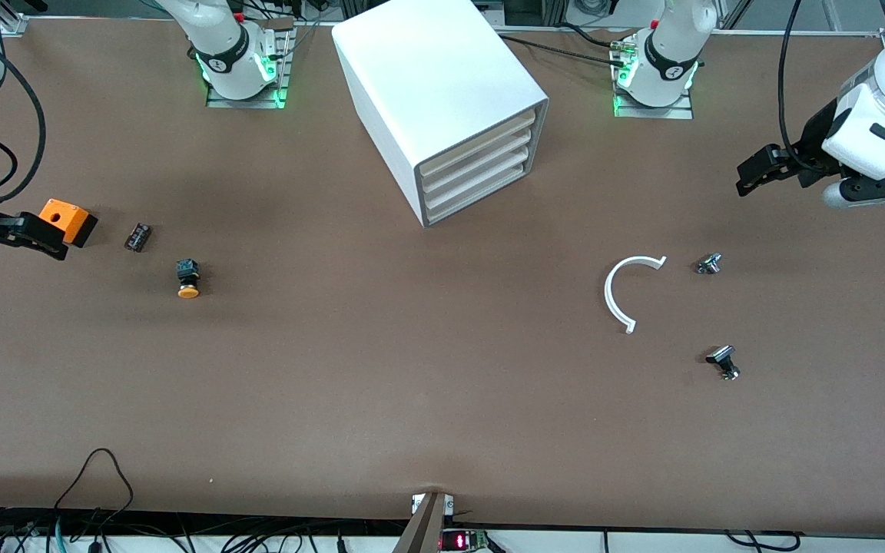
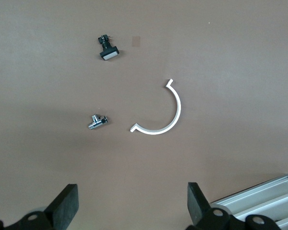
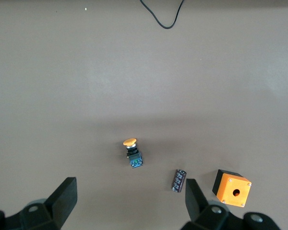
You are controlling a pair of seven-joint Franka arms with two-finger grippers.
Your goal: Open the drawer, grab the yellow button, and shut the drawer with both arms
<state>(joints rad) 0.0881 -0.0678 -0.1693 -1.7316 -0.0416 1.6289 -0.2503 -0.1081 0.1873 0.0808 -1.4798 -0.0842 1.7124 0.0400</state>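
Drawer: uppermost of four cream-fronted trays in the white cabinet, which stands between the two arm bases; all four fronts sit flush, shut. A corner of the cabinet also shows at the edge of the left wrist view. Button: orange-yellow cap on a black body, lying on its side on the bare brown table toward the right arm's end, well apart from the cabinet, cap turned toward the front camera; also seen in the right wrist view. Black part: small and dark, lying just beside the button, a little farther from the front camera. Orange cube: has a round hole in one face, lies near the black part at the right arm's end. Right gripper: fingers spread apart, holding nothing, up over the table next to the orange cube. Left gripper: fingers likewise parted and empty, over the table at the left arm's end. White arc: thin half-ring, flat on the table toward the left arm's end. Metal fitting: small, shiny, just beside the arc. Black-and-white part: small, nearer the front camera than the fitting.
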